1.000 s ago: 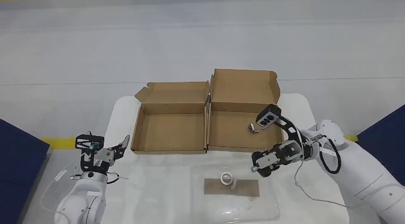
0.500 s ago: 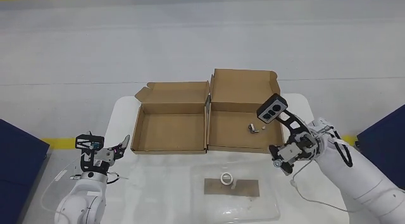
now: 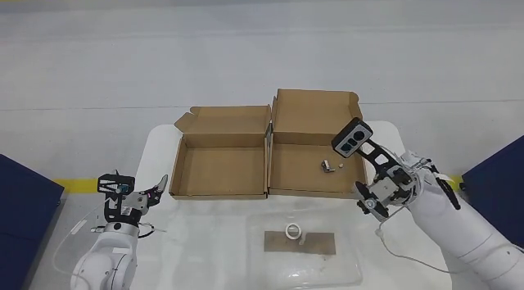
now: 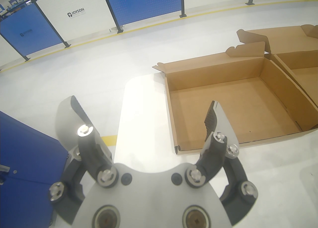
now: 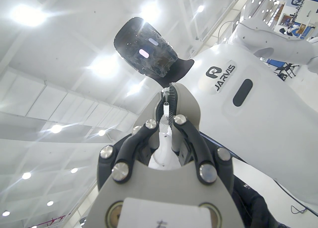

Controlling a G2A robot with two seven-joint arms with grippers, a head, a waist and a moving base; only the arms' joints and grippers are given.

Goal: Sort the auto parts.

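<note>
Right gripper (image 5: pixel 168 93): jaws pinched almost together on a small metal part (image 5: pixel 165 95), ribbed or threaded, held at the very fingertips. The tips point up toward the ceiling, not down at the table (image 3: pixel 205 233).

Left gripper (image 4: pixel 144 107): spread wide, nothing between the fingers. The left box (image 4: pixel 236 105) lies just ahead of it, floor bare.

Right box (image 3: pixel 295 167) sits just beside the right gripper, on the side toward the other arm and a little farther from the robot. One loose part (image 3: pixel 330 165) and a much smaller piece lie on its floor. A white ring (image 3: pixel 292 229) rests on a brown strip (image 3: pixel 319 243), well to the inner side of the right gripper and closer to the robot.

Step in hand, as I judge it: deliver the held part to a box, probably the right one, though I cannot tell whether it matches the part lying there.

To do it well:
- The hold is shallow, so keep the pinch firm and the wrist turn slow.
- Roll the wrist until the tips face down before crossing the box wall.
- Clear the near wall and centre over bare floor.
- Release low, so the part does not bounce out.
</note>
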